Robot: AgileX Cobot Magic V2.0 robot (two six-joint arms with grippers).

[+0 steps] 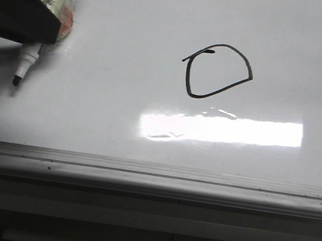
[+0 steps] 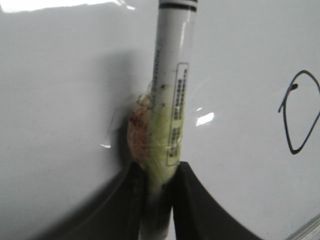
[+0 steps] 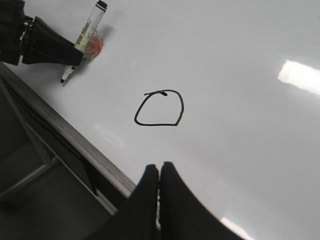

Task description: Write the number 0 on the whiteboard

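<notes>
— Where does the number 0 [image 1: 218,72] stand?

— Near the middle of the whiteboard [image 1: 106,118], a closed lopsided loop with a small tail at its upper left. I judge the writing done. My left pincer [image 1: 43,33] is off to the left of the loop, well apart from it, pinching the marker [image 1: 47,19] by its taped middle.

— And the tip?

— Uncapped, pointing down at the board left of the loop. I cannot tell whether it touches. That is my worry: if I dip or drag the arm, the nib leaves a stray stroke.

— Anything else?

— The tape wad looks lumpy, so the marker could twist in my grip. My right pincer [image 3: 159,172] is pressed together, empty, hovering on the frame side of the loop; sinking low could smear the ink.
</notes>
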